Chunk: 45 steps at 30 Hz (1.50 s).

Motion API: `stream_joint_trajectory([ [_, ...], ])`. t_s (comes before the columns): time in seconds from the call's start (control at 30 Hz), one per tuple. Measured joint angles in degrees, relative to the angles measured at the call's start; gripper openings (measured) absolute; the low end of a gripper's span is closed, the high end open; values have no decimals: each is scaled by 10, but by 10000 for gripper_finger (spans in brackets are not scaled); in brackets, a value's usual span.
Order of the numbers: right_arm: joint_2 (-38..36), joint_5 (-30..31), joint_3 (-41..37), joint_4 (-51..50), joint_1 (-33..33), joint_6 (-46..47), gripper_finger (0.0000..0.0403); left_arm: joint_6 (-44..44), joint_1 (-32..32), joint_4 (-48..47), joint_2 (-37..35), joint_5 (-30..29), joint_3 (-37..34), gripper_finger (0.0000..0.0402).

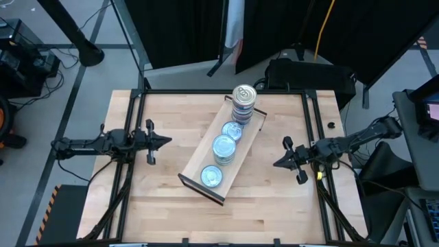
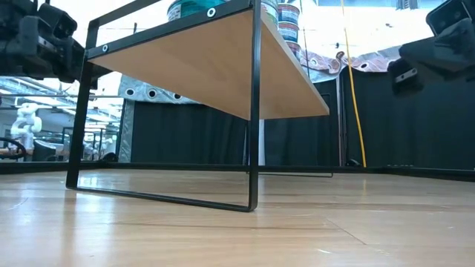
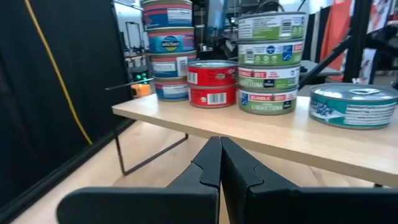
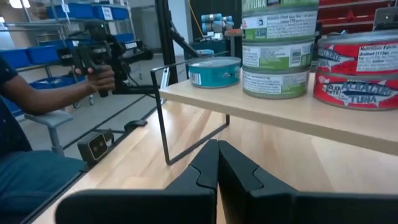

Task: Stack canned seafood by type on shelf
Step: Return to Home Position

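Your left claw (image 1: 160, 142) hangs over the left side of the tabletop (image 1: 274, 216), its fingers (image 3: 208, 168) pressed flat together and gripping nothing, the tip aimed at the middle of the table. Ahead of it, clear of the tip, you have the shelf (image 1: 199, 162), a long light-wood board lying slantwise across the table and raised on thin black legs (image 2: 254, 111). All the tins stand on that board in one row. Ahead and to the claw's right, at the board's nearer end, a single teal tin (image 3: 353, 106) lies flat. Just beside it, almost straight ahead of the claw, rises the green-labelled stack (image 3: 270, 62), four tins high. Next along, touching or nearly touching that stack, are the red tins (image 3: 212, 83), two high. Farthest from the claw, ahead and to its left at the board's other end, stands the blue-labelled stack (image 3: 169, 53), at least four high with a silver pull-tab lid on top. Beyond the shelf, your right claw (image 1: 278, 163) waits over the right side of the table, facing back toward the board, its fingers (image 4: 239, 177) likewise closed on nothing. Well past the table, the right wrist view shows a seated person, whose hand (image 4: 99, 78) grips a dark device (image 4: 93, 50).
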Motion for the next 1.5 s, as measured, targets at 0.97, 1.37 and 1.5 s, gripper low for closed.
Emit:
stream_joint_trajectory([
  [0.97,-208,-26,0,-165,-85,-80,0,-22,8,-9,0,44,-1,3],
  [1.37,-207,-43,0,-181,-171,-79,0,-23,8,-8,0,44,-1,3],
  [1.5,-204,-51,0,-181,-177,-79,0,-21,8,-8,0,44,-1,3],
])
